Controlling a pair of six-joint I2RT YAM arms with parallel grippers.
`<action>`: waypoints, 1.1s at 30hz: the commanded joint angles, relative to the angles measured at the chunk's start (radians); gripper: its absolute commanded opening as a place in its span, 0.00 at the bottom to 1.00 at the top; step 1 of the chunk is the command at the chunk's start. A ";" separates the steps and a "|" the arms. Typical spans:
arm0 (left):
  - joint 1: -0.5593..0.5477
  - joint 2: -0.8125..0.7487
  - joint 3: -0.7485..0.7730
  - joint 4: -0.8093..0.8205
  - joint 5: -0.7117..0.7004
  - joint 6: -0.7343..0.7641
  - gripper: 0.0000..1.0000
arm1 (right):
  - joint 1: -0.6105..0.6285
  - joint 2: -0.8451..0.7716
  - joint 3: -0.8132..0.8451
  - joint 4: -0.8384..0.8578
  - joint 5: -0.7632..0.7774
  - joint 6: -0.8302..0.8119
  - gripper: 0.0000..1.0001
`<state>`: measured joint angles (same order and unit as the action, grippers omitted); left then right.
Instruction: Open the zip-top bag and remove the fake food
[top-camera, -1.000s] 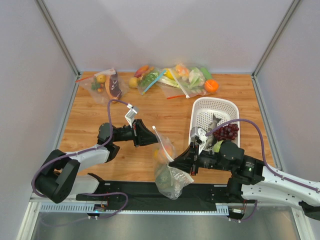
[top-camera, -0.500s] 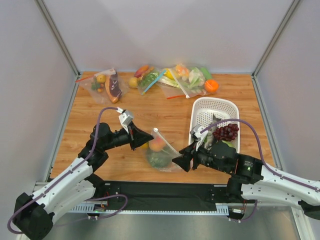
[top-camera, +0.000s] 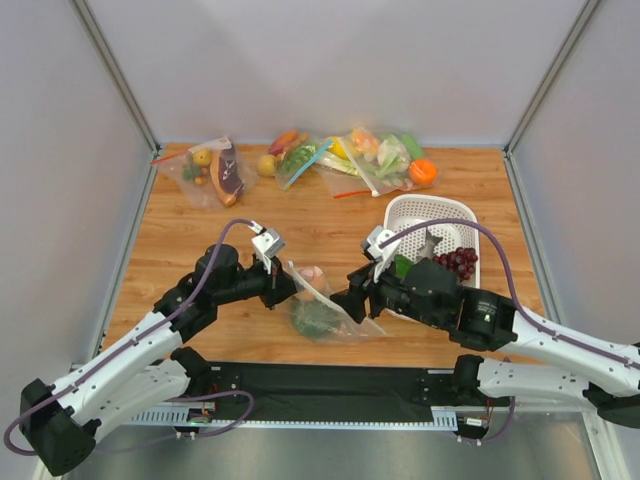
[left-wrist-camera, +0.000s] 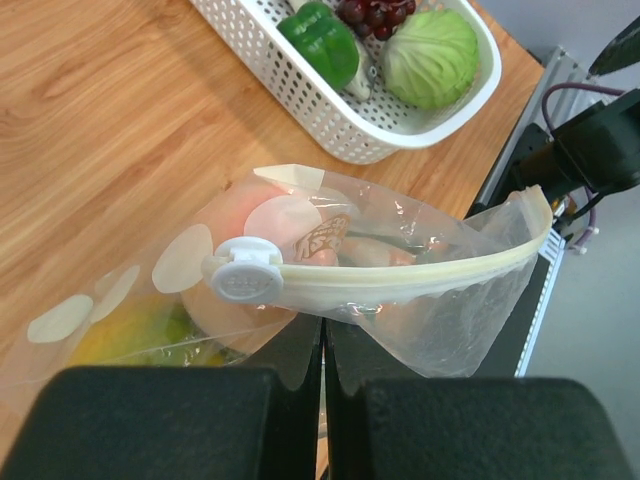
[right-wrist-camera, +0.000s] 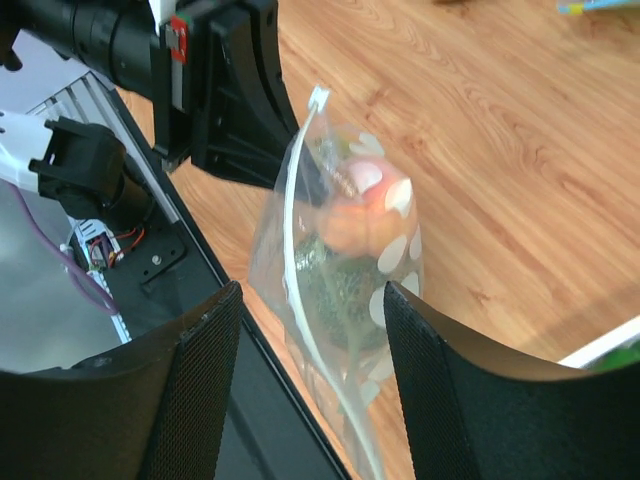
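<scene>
Released by the open right end effector (top-camera: 352, 300), zip-top bag (top-camera: 322, 305) stretches sideways, slider end (left-wrist-camera: 243, 281) pinched in left end effector (top-camera: 283, 285).

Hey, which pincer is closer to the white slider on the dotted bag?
Left. The left pincer is shut on the bag right beside the slider. The right pincer is open at the bag's opposite end.

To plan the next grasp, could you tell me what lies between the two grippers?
The zip-top bag, holding the fake food, as the top view shows.
</scene>
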<state>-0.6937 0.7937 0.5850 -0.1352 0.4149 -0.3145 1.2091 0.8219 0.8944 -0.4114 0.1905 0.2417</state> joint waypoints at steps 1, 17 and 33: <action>-0.010 -0.028 0.065 -0.112 -0.027 0.029 0.00 | -0.002 0.074 0.099 -0.006 0.004 -0.070 0.60; -0.018 -0.028 0.217 -0.399 0.050 0.129 0.00 | -0.022 0.342 0.317 0.011 -0.095 0.016 0.47; -0.017 -0.077 0.200 -0.374 0.124 0.155 0.00 | -0.022 0.470 0.337 0.151 -0.200 0.025 0.40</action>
<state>-0.7071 0.7250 0.7677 -0.5106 0.4892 -0.1780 1.1896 1.2808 1.1927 -0.3328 0.0044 0.2581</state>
